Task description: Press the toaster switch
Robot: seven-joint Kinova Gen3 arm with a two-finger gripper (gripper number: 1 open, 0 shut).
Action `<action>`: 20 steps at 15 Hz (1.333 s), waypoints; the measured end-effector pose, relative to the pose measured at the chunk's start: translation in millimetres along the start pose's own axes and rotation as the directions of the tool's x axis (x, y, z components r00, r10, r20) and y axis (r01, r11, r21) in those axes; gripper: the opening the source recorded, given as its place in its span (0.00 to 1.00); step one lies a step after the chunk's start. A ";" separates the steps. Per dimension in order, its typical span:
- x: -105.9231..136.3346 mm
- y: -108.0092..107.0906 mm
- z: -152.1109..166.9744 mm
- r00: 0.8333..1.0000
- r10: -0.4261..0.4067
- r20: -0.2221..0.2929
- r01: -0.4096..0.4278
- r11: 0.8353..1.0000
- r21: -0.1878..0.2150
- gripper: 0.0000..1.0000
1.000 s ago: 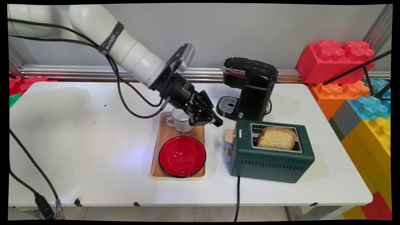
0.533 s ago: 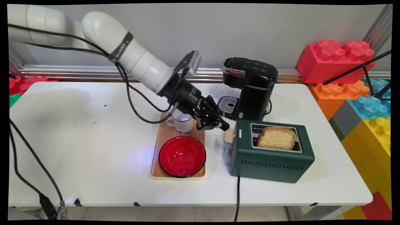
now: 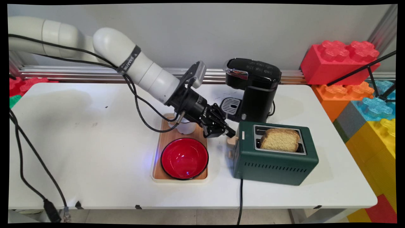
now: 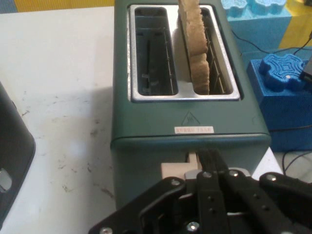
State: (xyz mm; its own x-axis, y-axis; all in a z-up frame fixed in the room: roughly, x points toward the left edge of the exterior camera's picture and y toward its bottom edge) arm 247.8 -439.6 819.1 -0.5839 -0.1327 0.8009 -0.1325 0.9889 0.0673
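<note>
Main view. Black two-finger gripper, fingers clenched together with nothing between them, tip at the beige lever on the left end of the green toaster; contact cannot be judged here. Boxy, matte toaster holds one slice of brown bread in its near slot. Left of it, a wooden tray carries a glossy red bowl and white mug; a black coffee machine stands behind.

Hand view. Clenched fingers rest over the lever, below the toaster; bread stands upright in one slot, the other is empty.
</note>
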 end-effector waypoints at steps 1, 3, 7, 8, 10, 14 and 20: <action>-1.7 -0.9 2.3 1.000 -0.001 -0.004 0.001 1.000 0.001 0.00; -4.5 -2.3 6.2 1.000 -0.004 -0.012 0.004 1.000 0.003 0.00; -8.6 -3.7 12.7 1.000 -0.010 -0.023 0.010 1.000 0.004 0.00; -9.6 -4.1 14.3 1.000 -0.012 -0.026 0.012 1.000 0.004 0.00; -11.7 -4.7 16.5 1.000 -0.014 -0.028 0.014 1.000 0.005 0.00; -19.7 -5.8 20.7 1.000 -0.018 -0.022 0.018 1.000 0.007 0.00; -34.0 -5.6 26.6 1.000 -0.030 -0.008 0.030 1.000 0.006 0.00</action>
State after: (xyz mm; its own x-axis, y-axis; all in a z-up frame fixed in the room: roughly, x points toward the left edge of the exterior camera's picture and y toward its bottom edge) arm 247.1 -442.5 775.6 -0.5730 -0.1617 0.8035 -0.1546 0.9841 0.0878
